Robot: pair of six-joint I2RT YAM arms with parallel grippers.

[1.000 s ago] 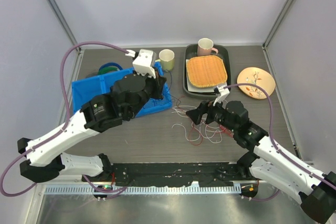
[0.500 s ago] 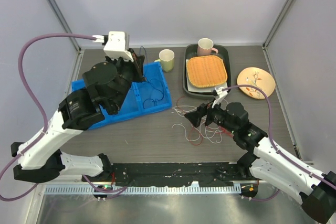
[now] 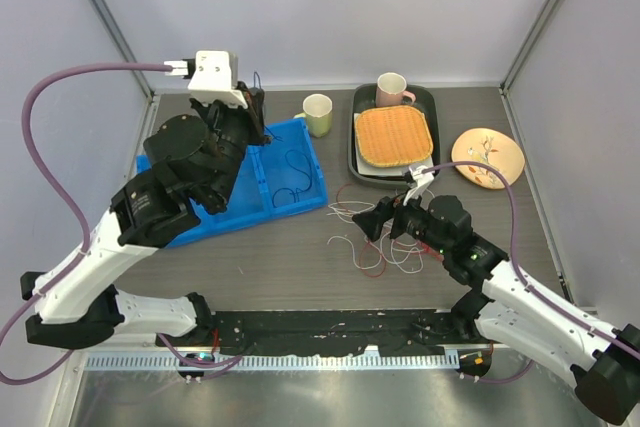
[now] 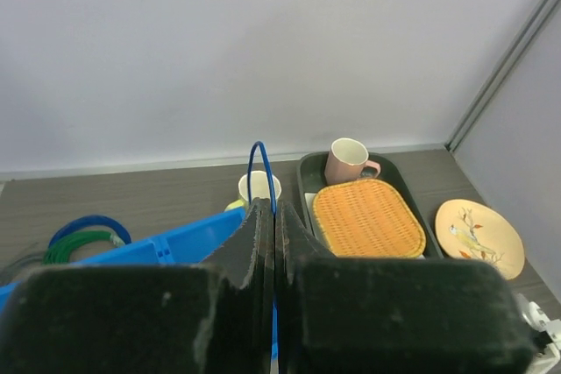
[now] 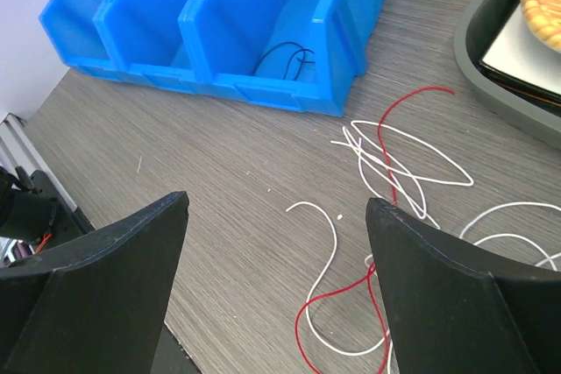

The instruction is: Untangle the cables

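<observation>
My left gripper [image 3: 258, 112] is raised over the back of the blue bin [image 3: 292, 209] and is shut on a dark blue cable. The cable's loop [image 4: 260, 164] sticks up past the closed fingertips in the left wrist view. More dark wire [image 3: 290, 172] lies in the bin's right compartment, also seen in the right wrist view [image 5: 285, 57]. A tangle of red and white cables [image 3: 378, 245] lies on the table right of the bin. My right gripper [image 3: 378, 219] hovers over the tangle, open and empty, with a red wire [image 5: 386, 129] and white loops [image 5: 412, 164] under it.
A cream cup [image 3: 317, 112] stands behind the bin. A dark tray [image 3: 358, 162] holds a woven orange mat [image 3: 394, 135] and a pink mug [image 3: 391, 89]. A patterned plate [image 3: 487, 157] lies at the right. A green-and-blue coil [image 4: 83, 238] lies behind the bin's left end.
My left gripper has risen out of the blue bin and moved back and left, still shut on the dark blue cable. My right gripper has barely moved.
</observation>
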